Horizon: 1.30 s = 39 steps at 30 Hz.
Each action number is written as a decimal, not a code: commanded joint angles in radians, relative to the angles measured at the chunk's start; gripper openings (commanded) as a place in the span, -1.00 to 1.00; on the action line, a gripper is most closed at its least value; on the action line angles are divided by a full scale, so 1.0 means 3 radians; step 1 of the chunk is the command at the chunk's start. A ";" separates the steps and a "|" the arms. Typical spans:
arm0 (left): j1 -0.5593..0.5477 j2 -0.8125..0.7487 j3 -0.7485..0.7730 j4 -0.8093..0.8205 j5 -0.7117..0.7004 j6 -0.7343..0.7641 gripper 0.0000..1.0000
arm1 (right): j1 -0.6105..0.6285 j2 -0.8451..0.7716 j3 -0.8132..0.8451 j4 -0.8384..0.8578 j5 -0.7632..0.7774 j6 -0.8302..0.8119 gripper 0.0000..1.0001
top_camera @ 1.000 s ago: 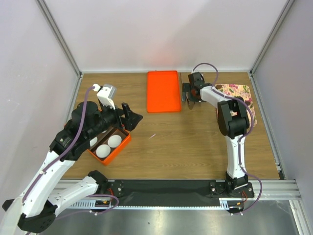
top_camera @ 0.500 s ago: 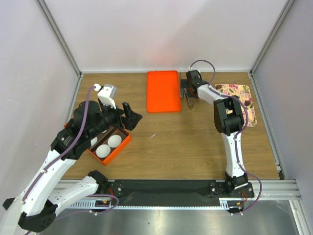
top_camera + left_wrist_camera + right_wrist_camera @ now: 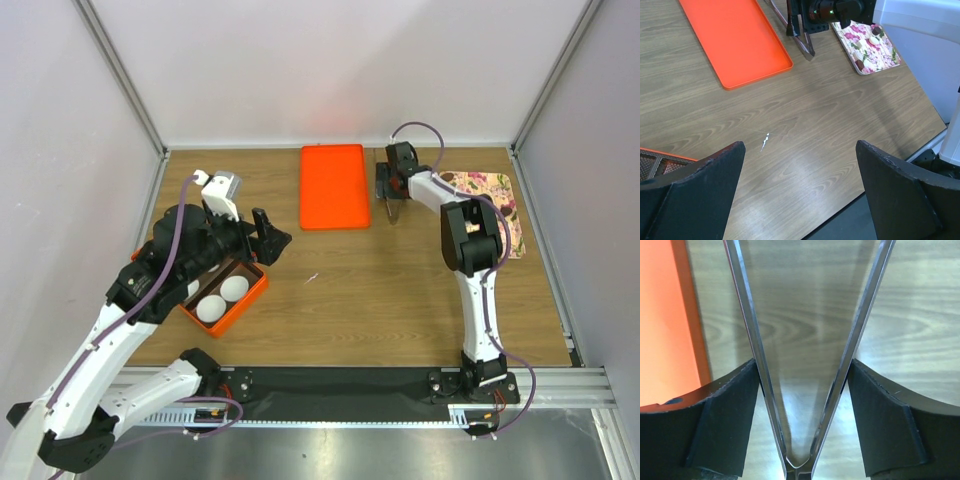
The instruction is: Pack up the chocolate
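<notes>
- R gripper (image 3: 802, 390) has its pads (image 3: 735, 410) against both arms of the metal tongs (image 3: 751, 325), clamped on them lightly. The tongs show a wide V. If I lift w/ this little pinch, they may slip or swivel in the grip.
- Squeeze too hard and the tips meet, so no gap is left to take a lump.
- Tongs lie flat on the table (image 3: 815, 130), just beside the orange lid (image 3: 333, 187). A skewed lift could snag the lid's edge and shove it.
- Chocolate (image 3: 876, 31) sits on the floral plate (image 3: 865, 57), far R and well apart from the orange box (image 3: 258, 287) w/ its white cups (image 3: 235, 288). It's a long carry, so a lump could drop.
- L gripper (image 3: 800, 150) is spread wide and holds nothing, beside the box. It could block my drop-off.
- R arm hides part of the plate from above, so I can't count lumps.
</notes>
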 commanded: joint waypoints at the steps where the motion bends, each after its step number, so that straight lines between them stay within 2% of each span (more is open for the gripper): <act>1: 0.0018 -0.0022 0.0049 0.0068 -0.0025 0.0028 1.00 | -0.0020 -0.0368 0.0007 -0.0231 -0.0122 -0.0169 0.47; 5: 0.0018 -0.0037 0.0034 0.0124 0.0037 0.0007 1.00 | -0.0015 -0.0639 0.0145 -0.0798 -0.0112 -0.0174 0.44; 11: 0.0018 -0.0006 -0.0012 0.0191 0.0129 -0.0003 1.00 | 0.0036 -0.1298 -0.0268 -0.1345 -0.0168 -0.0011 0.37; 17: 0.0023 -0.0001 -0.0068 0.0263 0.0236 -0.0029 0.99 | 0.0088 -0.1983 -0.0555 -0.1581 -0.0245 0.0097 0.32; 22: 0.0023 -0.0001 -0.0084 0.0278 0.0282 -0.0049 0.99 | 0.0077 -0.2214 -0.0647 -0.1663 -0.0327 0.0153 0.26; 25: 0.0018 -0.0027 -0.0063 0.0247 0.0297 -0.0024 0.99 | 0.0037 -0.2342 -0.0729 -0.1750 -0.0129 0.0194 0.20; 30: 0.0018 -0.0067 -0.0053 0.0171 0.0333 -0.0018 1.00 | -0.0315 -0.2745 -0.0938 -0.1761 -0.0092 0.0230 0.06; 39: 0.0018 -0.0154 -0.0191 0.0171 0.0548 -0.0003 1.00 | -0.0945 -0.3032 -0.1338 -0.1898 0.0102 0.0353 0.00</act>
